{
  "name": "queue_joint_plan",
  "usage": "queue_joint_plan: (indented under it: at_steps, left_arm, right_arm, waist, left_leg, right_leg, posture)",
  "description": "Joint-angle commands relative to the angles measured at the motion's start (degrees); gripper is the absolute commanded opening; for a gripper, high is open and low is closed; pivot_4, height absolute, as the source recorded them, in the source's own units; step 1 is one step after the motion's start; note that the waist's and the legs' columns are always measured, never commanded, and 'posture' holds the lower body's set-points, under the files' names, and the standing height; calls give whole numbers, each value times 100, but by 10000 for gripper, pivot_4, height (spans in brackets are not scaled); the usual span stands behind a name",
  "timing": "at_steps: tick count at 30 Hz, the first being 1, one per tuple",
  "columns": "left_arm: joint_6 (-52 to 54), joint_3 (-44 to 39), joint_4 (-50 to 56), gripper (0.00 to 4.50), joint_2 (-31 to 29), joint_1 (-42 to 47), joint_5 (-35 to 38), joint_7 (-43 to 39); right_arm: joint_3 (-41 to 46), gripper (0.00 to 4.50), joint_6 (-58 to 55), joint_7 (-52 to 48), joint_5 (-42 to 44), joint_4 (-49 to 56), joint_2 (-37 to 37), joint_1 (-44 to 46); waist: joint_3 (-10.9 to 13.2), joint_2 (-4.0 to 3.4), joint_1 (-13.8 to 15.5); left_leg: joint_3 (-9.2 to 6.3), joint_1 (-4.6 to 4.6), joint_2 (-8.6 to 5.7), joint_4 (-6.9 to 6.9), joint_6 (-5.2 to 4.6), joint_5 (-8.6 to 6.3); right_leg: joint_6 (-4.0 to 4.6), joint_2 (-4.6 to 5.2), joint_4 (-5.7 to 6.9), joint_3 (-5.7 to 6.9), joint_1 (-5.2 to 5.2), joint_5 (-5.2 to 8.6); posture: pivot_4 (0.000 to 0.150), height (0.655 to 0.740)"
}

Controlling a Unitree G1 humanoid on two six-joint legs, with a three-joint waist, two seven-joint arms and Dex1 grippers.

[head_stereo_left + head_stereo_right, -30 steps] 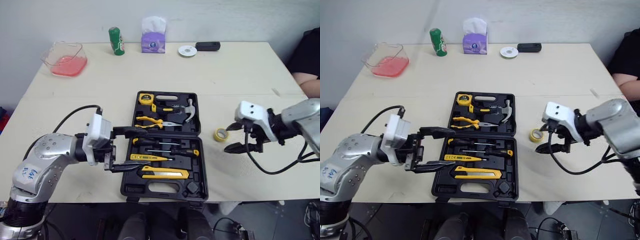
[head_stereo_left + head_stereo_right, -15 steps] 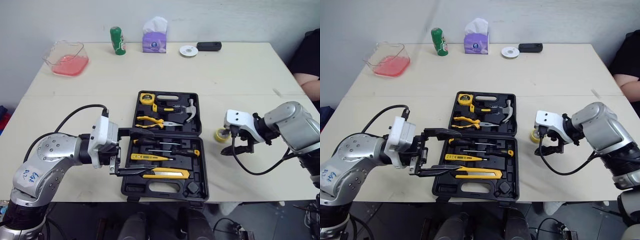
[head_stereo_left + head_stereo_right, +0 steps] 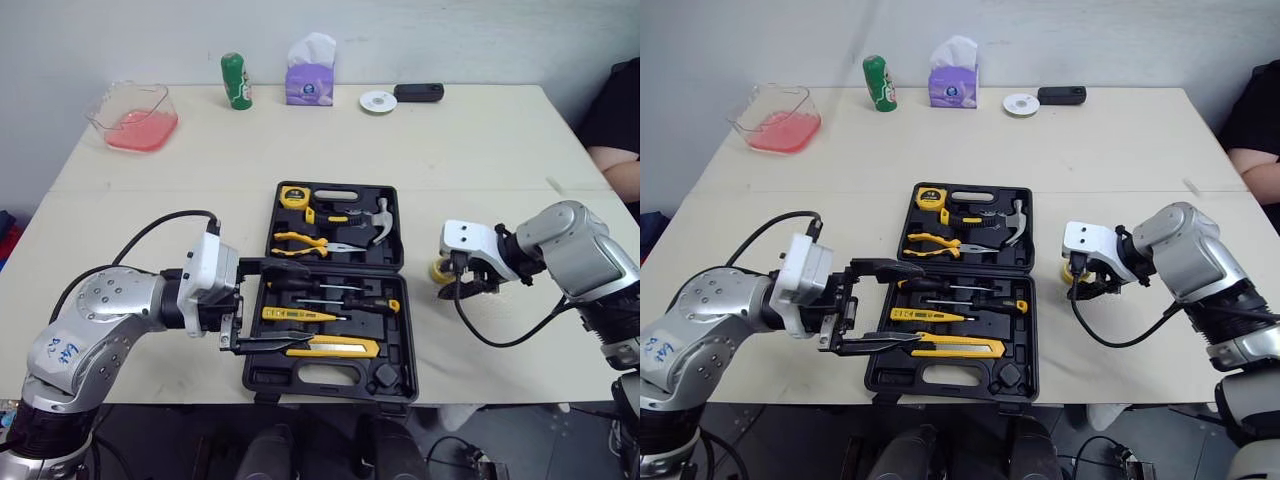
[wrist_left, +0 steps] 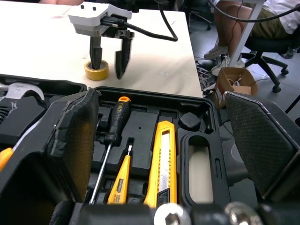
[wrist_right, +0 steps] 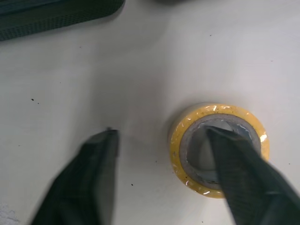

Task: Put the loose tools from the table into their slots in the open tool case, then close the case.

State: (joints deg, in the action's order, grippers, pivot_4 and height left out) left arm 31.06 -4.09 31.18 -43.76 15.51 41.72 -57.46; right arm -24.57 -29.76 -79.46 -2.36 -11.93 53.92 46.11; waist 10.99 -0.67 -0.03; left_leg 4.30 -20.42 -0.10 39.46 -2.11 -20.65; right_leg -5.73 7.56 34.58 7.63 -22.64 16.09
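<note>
The tape (image 4: 96, 71) lies on the surface just right of the case (image 3: 325, 378), the right jaws wide astride its wall, apparently for a grasp, the left jaws wide over the case's near-left part.

Bright even indoor light, soft shadows; right pincer (image 5: 160, 140) blurred at close range.
</note>
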Motion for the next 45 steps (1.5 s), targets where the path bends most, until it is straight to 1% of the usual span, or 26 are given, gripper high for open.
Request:
queue_joint_plan:
  at_steps: [1,2,3,8,12,16,19,23,28,30,36,41,45]
  left_arm:
    - [-83,27,206,45000,33,29,14,33]
    - [-97,45,195,45000,42,36,2,36]
    - [-113,59,172,45000,45,46,-9,28]
    - [-322,96,-42,45000,167,112,-171,29]
    - [-291,82,-201,45000,161,77,-19,-233]
    - [-392,28,-388,45000,143,106,-175,-295]
    - [-486,13,-494,45000,-25,-30,-203,-617]
    - [-625,148,-531,45000,-77,-143,-321,-818]
    - [-711,292,-406,45000,-37,-261,-429,-900]
    - [-692,340,-341,45000,-20,-290,-431,-868]
    - [-503,341,-94,45000,-97,-418,-339,-770]
    - [-358,284,77,45000,-188,-544,-293,-699]
    - [-307,275,84,45000,-214,-599,-305,-649]
  right_arm:
    - [135,7440,48,-98,-73,186,123,-61]
    - [148,2512,95,-94,-92,198,150,-80]
    - [162,665,144,-69,-120,201,166,-91]
    - [413,665,646,142,-114,249,234,-272]
    - [674,665,913,-174,120,622,527,-530]
    - [1076,665,864,-500,564,1260,788,-681]
    - [1403,665,334,-918,1319,2181,948,-814]
    - [1499,665,-333,-949,2039,3289,959,-1045]
    - [1316,665,-694,-732,2457,4342,912,-1479]
    - [1225,665,-839,-618,2575,4591,831,-1603]
    - [543,665,-344,-431,2051,4565,672,-1893]
    - [224,665,-184,-380,1773,4466,620,-1945]
    - [-54,665,-299,-237,1571,4442,447,-1850]
  waist:
    - [0,0,1]
    - [0,1,1]
    - [0,1,-1]
    - [0,1,2]
    - [0,1,11]
    - [0,0,10]
    - [1,-1,-5]
    - [1,-1,5]
    - [1,0,36]
    - [2,1,43]
    - [2,2,39]
    - [2,2,29]
    - [1,3,29]
  left_leg:
    - [0,0,0,0,0,0]
    - [0,0,0,1,0,0]
    - [-1,1,0,1,0,0]
    - [-2,1,0,6,0,0]
    - [-4,0,0,7,0,0]
    - [-4,-1,0,8,0,0]
    - [-5,-1,7,7,4,-2]
    - [-6,0,15,8,9,-5]
    - [-11,-1,11,11,8,-7]
    - [-14,-2,12,12,8,-8]
    - [-16,-2,13,16,9,-8]
    - [-16,-2,13,16,9,-8]
    - [-19,-1,12,20,9,-8]
  right_leg:
    - [0,0,0,0,0,0]
    - [0,0,1,0,0,0]
    - [0,0,1,0,3,0]
    - [0,0,2,1,4,0]
    - [0,-1,2,2,3,0]
    - [0,-1,4,2,3,0]
    - [1,-3,2,2,2,0]
    - [2,-1,-2,1,4,1]
    - [2,6,-3,0,6,1]
    - [2,9,-4,0,6,1]
    - [2,9,-3,0,8,1]
    - [3,4,-3,1,8,1]
    - [3,6,-3,2,11,1]
  posture:
    - [1500,7400]
    - [1500,7400]
    - [1500,7400]
    - [1500,7400]
    - [1500,7400]
    - [1500,7400]
    - [1500,7400]
    - [1500,7400]
    - [1500,7400]
    - [1500,7400]
    - [1500,7400]
    - [1500,7400]
    - [1500,7400]
